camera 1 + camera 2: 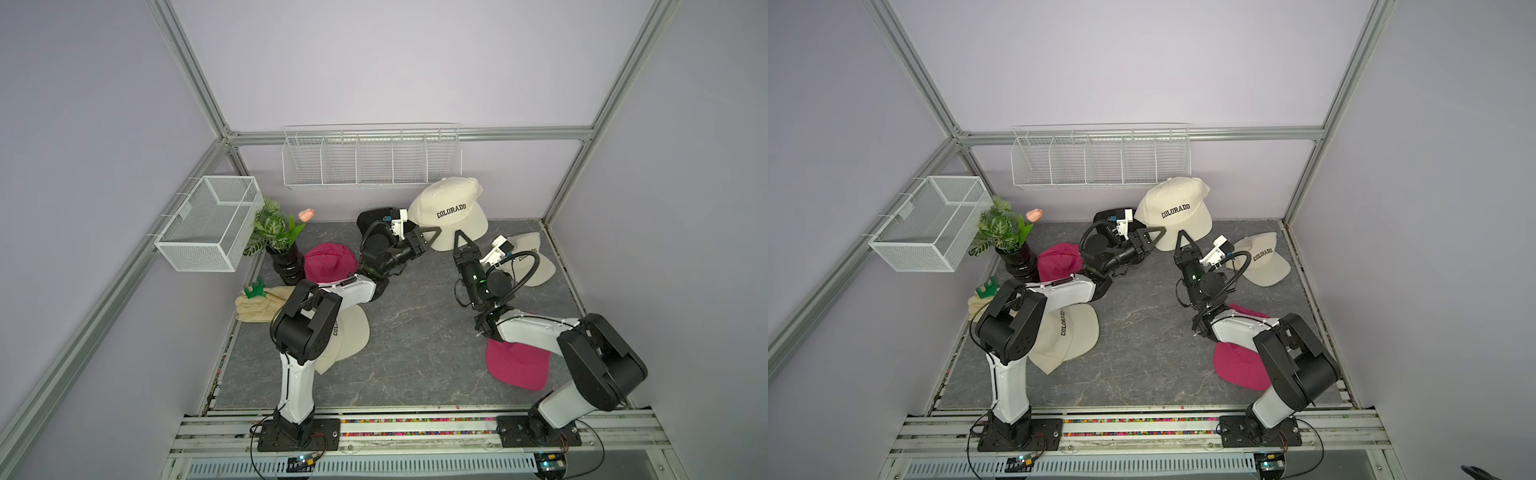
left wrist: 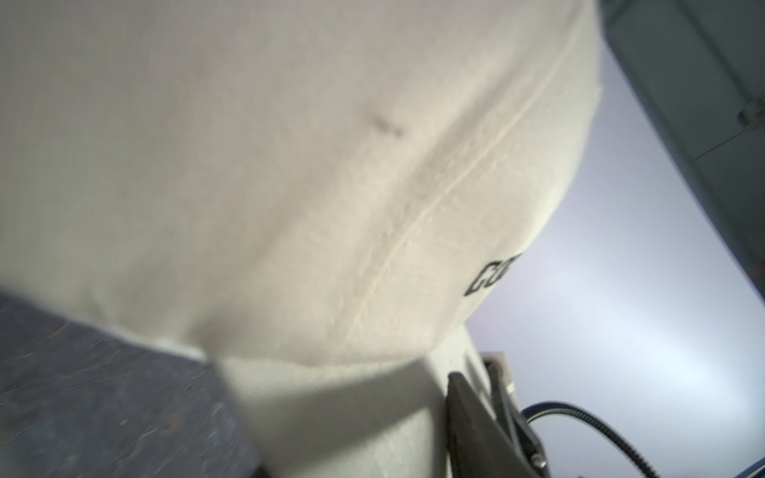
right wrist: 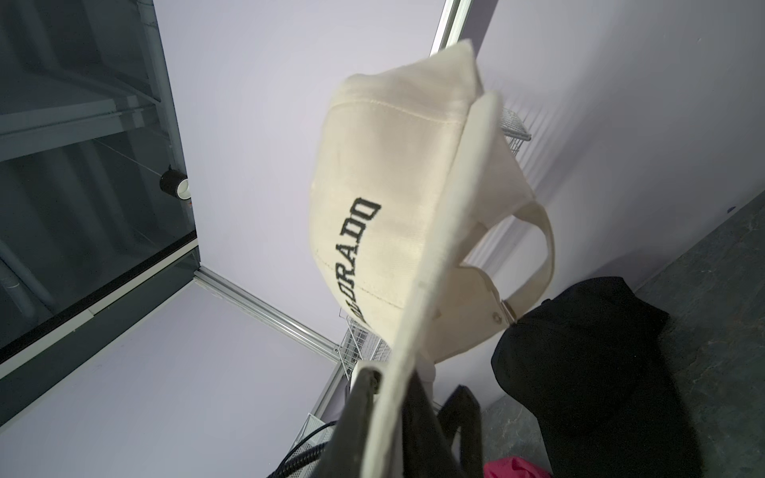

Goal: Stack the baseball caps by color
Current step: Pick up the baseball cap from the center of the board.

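The cream fabric baseball cap lettered "COLORADO" [image 1: 451,210] hangs above the rear centre of the table [image 1: 415,332], between the 2 arms. Its long axis runs from the rear strap, toward the back wall, to the brim, which points down and forward into the right gripper [image 1: 458,235], whose jaws pinch it. The left gripper [image 1: 436,231] touches the crown's side; its jaws' state cannot be told.

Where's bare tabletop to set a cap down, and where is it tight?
Free: the grey marbled tabletop mid-table, running forward between the flat cream cap front left and the pink mesh cap front right. Crowded: back left, with black vase of leaves, second pink cap, black caps, cream towel. Back centre: raised cream COLORADO cap.
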